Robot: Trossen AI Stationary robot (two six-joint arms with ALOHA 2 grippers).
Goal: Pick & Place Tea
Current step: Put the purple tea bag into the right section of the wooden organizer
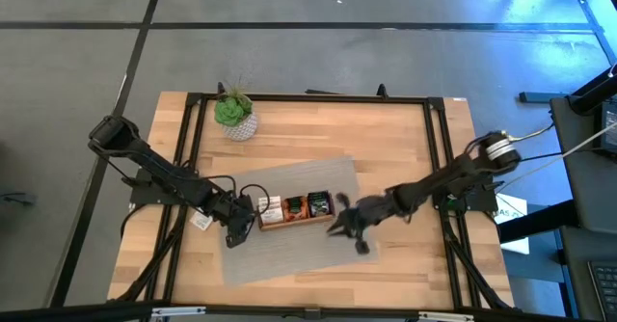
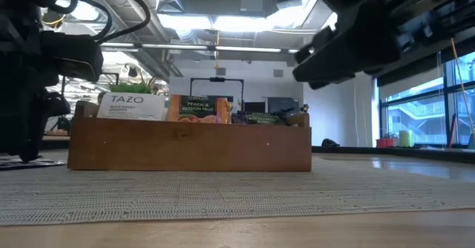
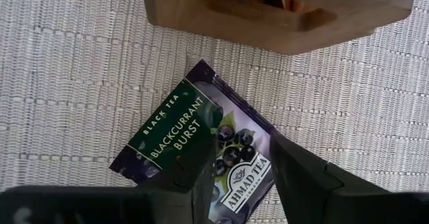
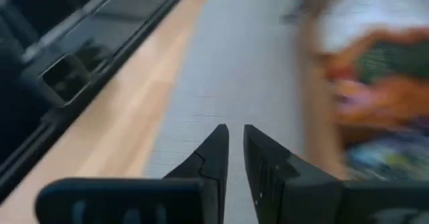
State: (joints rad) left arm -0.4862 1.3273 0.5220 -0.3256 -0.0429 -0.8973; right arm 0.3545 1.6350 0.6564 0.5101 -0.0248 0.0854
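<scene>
The left gripper (image 3: 242,167) hangs low over the grey woven mat (image 3: 74,83), its two dark fingers (image 3: 201,177) spread apart with a blackcurrant tea sachet (image 3: 194,143) lying flat between and beneath them (dark wrapper, "Black Tea Blackcurrant Burst" and "Ahmad Tea" printed on it, a cluster of berries pictured). The fingers straddle the sachet's near end; whether they actually touch it I cannot tell. The sachet lies tilted on the mat, one corner pointing at the end wall of the wooden tray (image 3: 281,16) and just short of it.

From above, this gripper (image 1: 236,228) sits at the left end of the tray (image 1: 294,223), which lies across the middle of the mat (image 1: 289,250). Inside the tray stand more sachets: a white Tazo sachet (image 2: 135,105) at the left, an orange peach sachet (image 2: 200,108) in the middle, and a dark green one (image 2: 263,117) toward the right, all upright and poking above the tray's wall (image 2: 189,148).

The right gripper (image 4: 236,150) hovers above the mat just off the tray's right end (image 1: 349,221), its fingers (image 4: 213,153) drawn nearly together with only a thin gap and nothing between them.

Toward the back of the wooden table (image 1: 386,148), well apart from the tray, stands a small green plant (image 1: 234,112) in a white pot.
</scene>
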